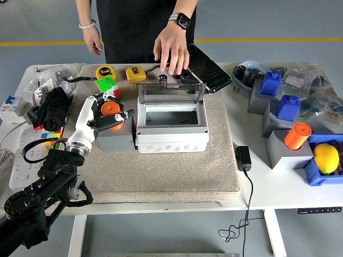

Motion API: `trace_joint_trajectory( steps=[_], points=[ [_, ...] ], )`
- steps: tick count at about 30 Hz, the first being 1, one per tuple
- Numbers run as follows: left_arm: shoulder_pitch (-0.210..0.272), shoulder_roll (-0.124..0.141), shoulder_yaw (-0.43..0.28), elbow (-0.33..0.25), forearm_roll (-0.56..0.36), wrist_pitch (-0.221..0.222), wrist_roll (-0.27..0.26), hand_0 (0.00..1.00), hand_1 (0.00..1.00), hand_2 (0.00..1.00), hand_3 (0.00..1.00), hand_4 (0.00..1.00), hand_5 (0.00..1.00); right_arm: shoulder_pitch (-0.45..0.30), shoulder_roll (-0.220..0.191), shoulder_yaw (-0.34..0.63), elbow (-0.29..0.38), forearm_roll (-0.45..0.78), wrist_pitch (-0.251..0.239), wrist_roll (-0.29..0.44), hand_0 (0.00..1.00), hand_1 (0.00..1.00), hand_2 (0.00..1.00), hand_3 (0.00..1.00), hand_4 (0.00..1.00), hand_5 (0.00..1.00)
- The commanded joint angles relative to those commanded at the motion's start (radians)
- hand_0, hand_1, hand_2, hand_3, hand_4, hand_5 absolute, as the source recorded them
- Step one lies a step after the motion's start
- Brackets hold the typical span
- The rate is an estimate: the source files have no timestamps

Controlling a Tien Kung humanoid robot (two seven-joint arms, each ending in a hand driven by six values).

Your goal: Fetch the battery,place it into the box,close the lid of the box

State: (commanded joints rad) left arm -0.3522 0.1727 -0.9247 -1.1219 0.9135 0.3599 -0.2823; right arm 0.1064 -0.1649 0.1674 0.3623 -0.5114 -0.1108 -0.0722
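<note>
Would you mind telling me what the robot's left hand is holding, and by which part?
The left hand grips the orange battery around its cylindrical side, over the grey block.

White table (257, 187) with beige mat (214, 171), black adapter (243, 158), power strip (21, 160)

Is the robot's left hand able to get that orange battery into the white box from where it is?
Probably yes. The left hand is already around the orange battery, right beside the white box, whose lid stands open. The person's hand rests behind the lid, not over the opening.
</note>
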Motion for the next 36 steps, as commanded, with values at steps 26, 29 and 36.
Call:
trace_joint_trajectory(
  steps=[26,29,36],
  points=[
    [-0.012,-0.006,0.008,-0.008,0.030,0.017,-0.001,0.070,0.057,0.061,0.129,0.865,0.002,-0.004,0.000,-0.003,0.000,0.003,-0.003,0.003,0.594,0.605,0.578,0.563,0.933,0.451],
    [-0.012,-0.005,0.003,-0.030,0.063,0.022,0.008,0.070,0.057,0.061,0.129,0.865,0.002,-0.004,0.001,0.002,0.002,0.003,-0.005,0.005,0.594,0.605,0.578,0.563,0.933,0.451],
    [-0.024,0.016,0.005,-0.116,0.248,0.040,0.086,0.071,0.055,0.066,0.120,0.863,0.002,-0.008,0.000,0.001,0.000,0.006,-0.005,0.005,0.594,0.605,0.578,0.562,0.931,0.450]
  ],
)
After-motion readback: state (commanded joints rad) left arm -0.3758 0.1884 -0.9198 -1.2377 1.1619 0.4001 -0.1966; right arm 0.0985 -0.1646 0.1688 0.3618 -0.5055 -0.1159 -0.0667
